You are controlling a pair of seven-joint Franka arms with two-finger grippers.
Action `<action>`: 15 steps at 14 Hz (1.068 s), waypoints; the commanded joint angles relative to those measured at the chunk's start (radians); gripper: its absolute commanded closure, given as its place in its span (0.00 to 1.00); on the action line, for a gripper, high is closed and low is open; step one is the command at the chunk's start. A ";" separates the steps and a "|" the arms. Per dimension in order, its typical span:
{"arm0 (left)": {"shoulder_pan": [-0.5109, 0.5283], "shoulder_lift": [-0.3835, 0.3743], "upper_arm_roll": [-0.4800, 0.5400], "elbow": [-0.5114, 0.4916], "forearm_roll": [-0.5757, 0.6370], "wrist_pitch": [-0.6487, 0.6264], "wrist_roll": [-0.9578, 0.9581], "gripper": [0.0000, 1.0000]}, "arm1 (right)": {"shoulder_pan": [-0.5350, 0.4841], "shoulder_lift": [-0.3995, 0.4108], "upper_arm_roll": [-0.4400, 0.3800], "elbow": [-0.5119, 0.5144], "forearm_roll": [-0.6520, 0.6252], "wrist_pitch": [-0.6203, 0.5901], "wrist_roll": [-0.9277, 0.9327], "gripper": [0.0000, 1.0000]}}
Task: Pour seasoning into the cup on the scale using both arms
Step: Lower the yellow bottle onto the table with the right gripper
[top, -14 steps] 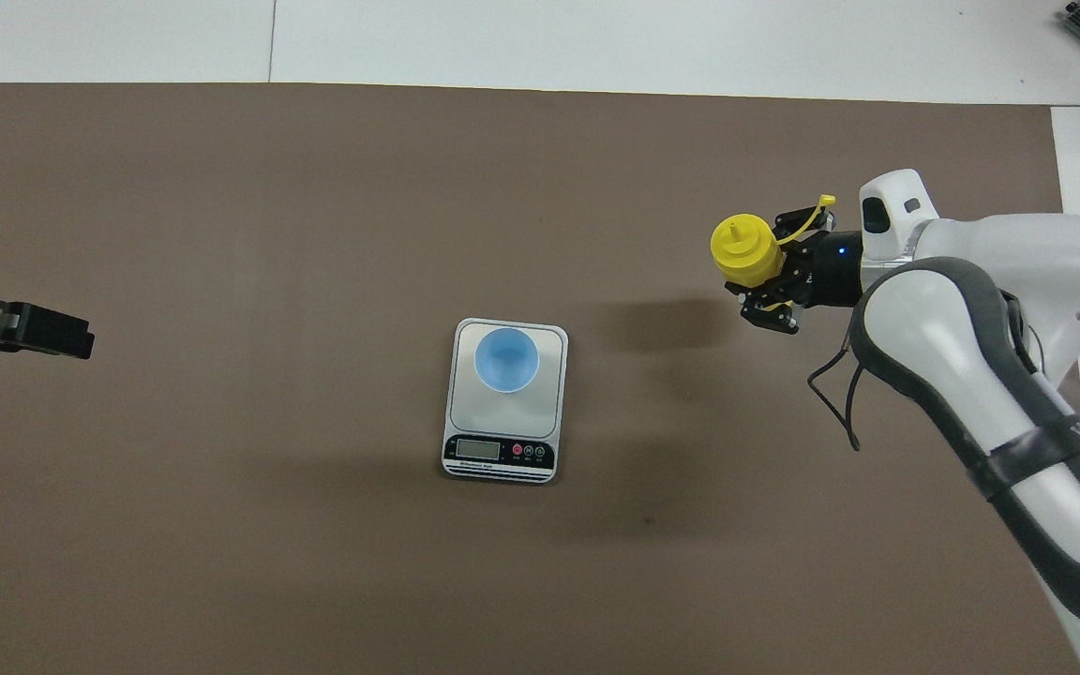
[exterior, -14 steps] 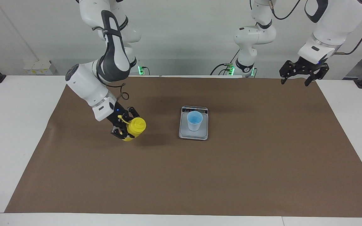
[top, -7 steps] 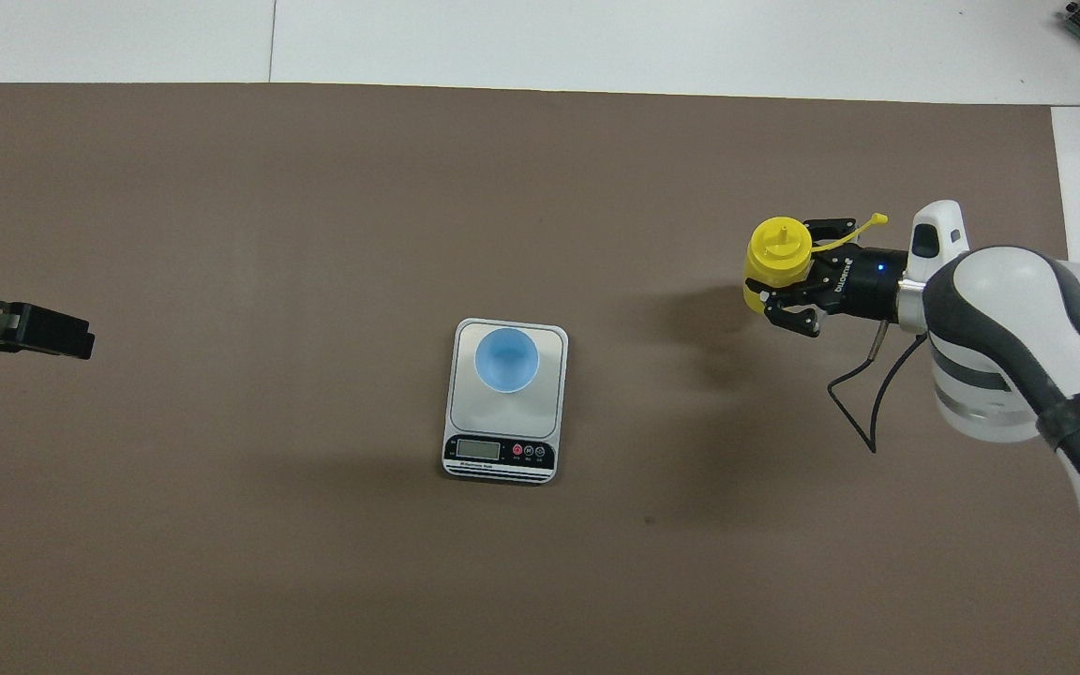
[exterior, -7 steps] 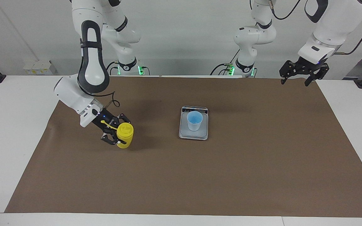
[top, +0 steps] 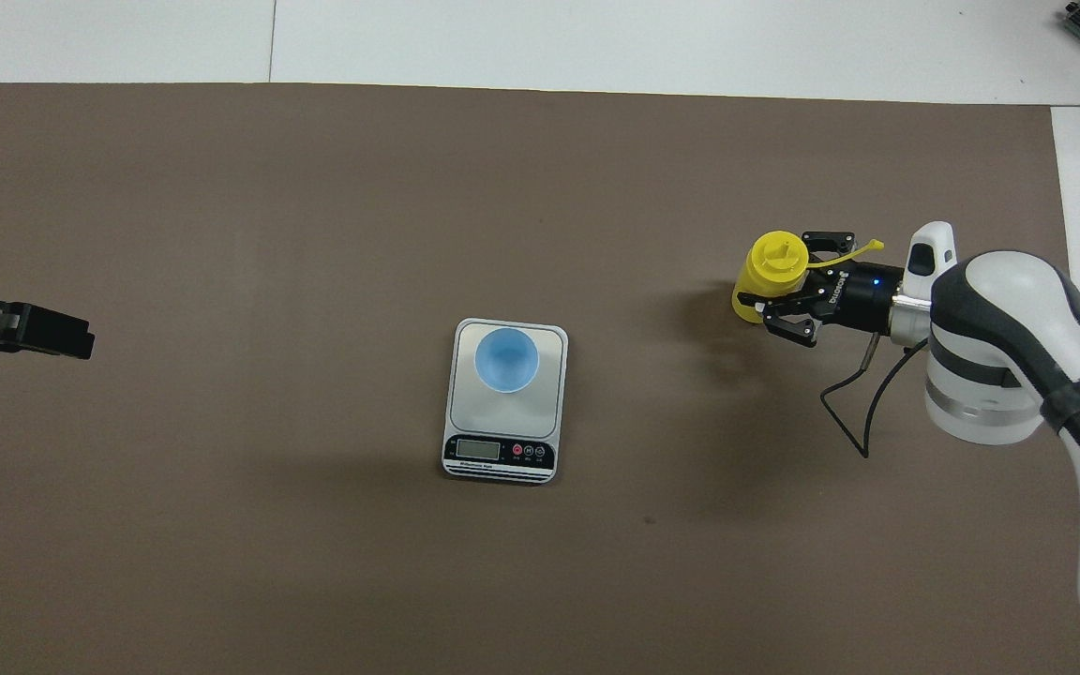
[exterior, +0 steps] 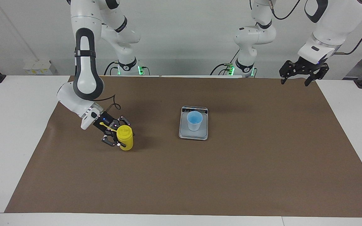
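**Bottle upright on the brown mat, right gripper around it**

Bottle of yellow plastic stands upright on the brown mat, toward the right arm's end of the table and well apart from the scale. Its nozzle points up and its thin cap strap trails back over the gripper. The right gripper reaches in low from the side with its fingers on either side of the bottle's body; whether they press it or have loosened cannot be told. The blue cup sits upright on the scale's grey plate, near the middle of the mat, with the scale's display strip at the end nearer to the robots.

The left gripper waits in the air over the mat's corner at the left arm's end, its fingers spread apart and holding nothing.

The mat covers most of a white table. A plain white wall rises past the arm bases, where small green lights glow.
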 commanded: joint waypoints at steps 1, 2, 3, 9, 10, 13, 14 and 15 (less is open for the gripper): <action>0.011 -0.033 -0.006 -0.034 0.003 0.009 -0.008 0.00 | -0.033 -0.019 0.013 -0.007 0.035 -0.028 -0.031 0.00; 0.011 -0.033 -0.006 -0.036 0.003 0.008 -0.008 0.00 | -0.035 -0.022 0.012 -0.008 0.035 -0.032 -0.031 0.00; 0.011 -0.033 -0.006 -0.036 0.003 0.008 -0.008 0.00 | -0.037 -0.023 0.010 -0.008 0.035 -0.040 -0.031 0.00; 0.013 -0.027 -0.006 -0.030 0.003 0.044 -0.008 0.00 | -0.086 -0.077 0.005 -0.035 -0.129 -0.066 -0.029 0.00; 0.013 -0.024 -0.006 -0.028 -0.006 0.051 -0.009 0.00 | -0.089 -0.094 0.004 -0.033 -0.187 -0.065 -0.029 0.00; 0.011 -0.007 -0.005 -0.008 -0.023 0.043 -0.009 0.00 | -0.130 -0.141 0.002 -0.022 -0.367 -0.066 -0.027 0.00; 0.011 -0.009 -0.005 -0.013 -0.020 0.043 -0.009 0.00 | -0.148 -0.151 0.002 -0.015 -0.413 -0.071 -0.027 0.00; 0.012 -0.012 -0.005 -0.017 -0.020 0.045 -0.009 0.00 | -0.164 -0.164 0.002 -0.013 -0.448 -0.074 -0.024 0.00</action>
